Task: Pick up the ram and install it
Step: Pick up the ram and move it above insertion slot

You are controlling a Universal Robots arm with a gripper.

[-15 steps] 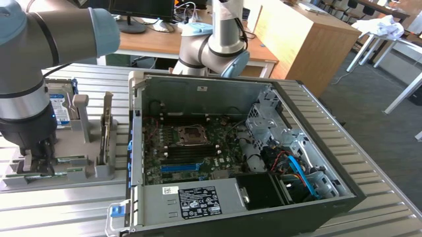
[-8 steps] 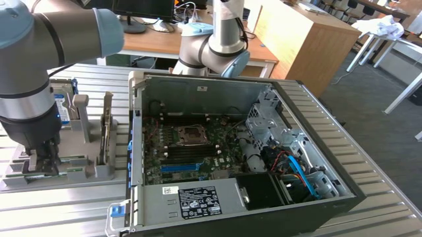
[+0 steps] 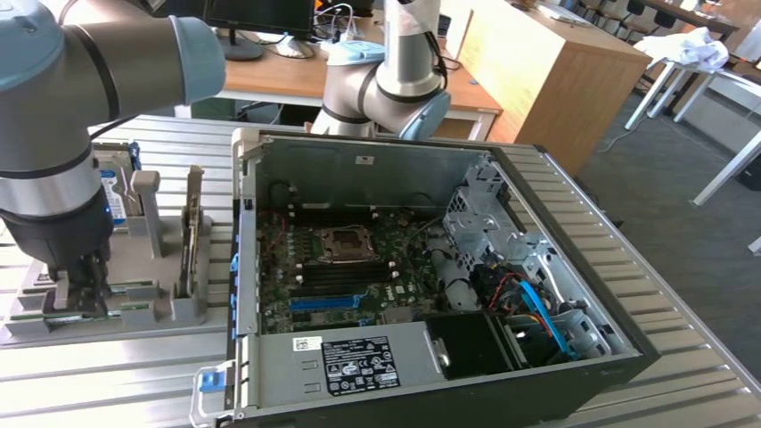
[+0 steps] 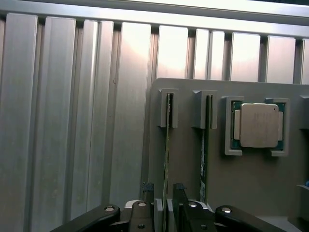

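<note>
The gripper [image 4: 164,189] is standing with its fingers [image 4: 147,190] apart, one on each side of the ram [image 4: 167,140]. It is straddling the stick without clamping it. The ram is sitting on edge in a slot of the grey holder [image 4: 186,159], its far end tucked into a small bracket. Just beside it, a second stick [image 4: 205,145] is sitting on edge in the neighbouring slot. Beyond that, a square silvery chip [image 4: 259,125] is lying flat in its own pocket. The holder is resting on the ribbed metal table [image 4: 72,121].

In the exterior view the arm [image 3: 48,134] is reaching down at the lower left of the frame, holding the gripper low over the holder. On the exterior view's right of the holder, an open computer case [image 3: 356,165] is lying on its side and taking up the middle of the frame. The motherboard [image 3: 356,267] is showing inside it, with a blue slot strip [image 3: 323,301] near the board's lower edge. A labelled power supply [image 3: 345,361] is sitting at the lower middle. Another robot arm [image 3: 393,89] is standing behind the case at the upper middle.
</note>
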